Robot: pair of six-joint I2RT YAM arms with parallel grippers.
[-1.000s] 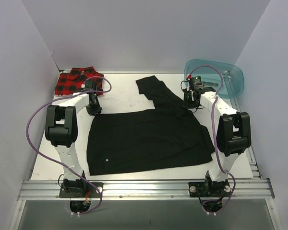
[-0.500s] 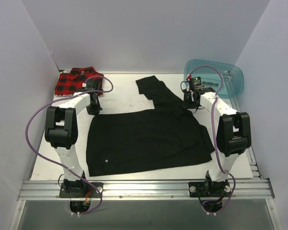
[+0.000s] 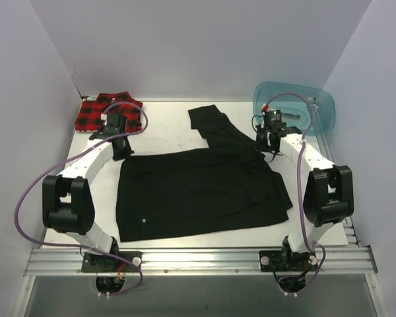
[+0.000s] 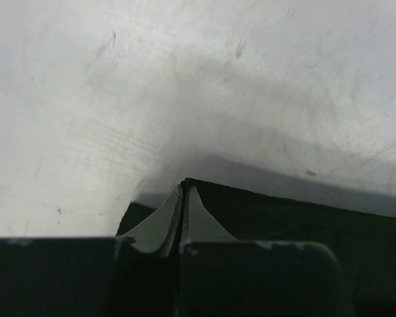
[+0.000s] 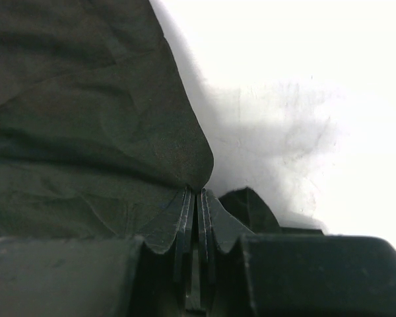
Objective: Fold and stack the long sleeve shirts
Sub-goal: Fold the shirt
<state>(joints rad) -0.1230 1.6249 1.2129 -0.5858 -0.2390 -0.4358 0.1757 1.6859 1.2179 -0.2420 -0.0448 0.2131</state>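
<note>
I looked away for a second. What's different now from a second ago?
The left gripper closed on the far left corner of the black shirt, and that arm's elbow swung toward the near edge, nudging the shirt's left edge left. The right gripper stays clamped on the shirt's far right side; plaid shirt and teal tub unmoved.

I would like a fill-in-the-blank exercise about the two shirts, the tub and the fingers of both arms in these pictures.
1. The plaid shirt lies at the far ____ corner of the table.
2. The teal tub is at the far ____ corner.
3. The left fingers and the right fingers both pinch the black shirt, so they are not open but ____.
Missing words: left; right; closed.
</note>
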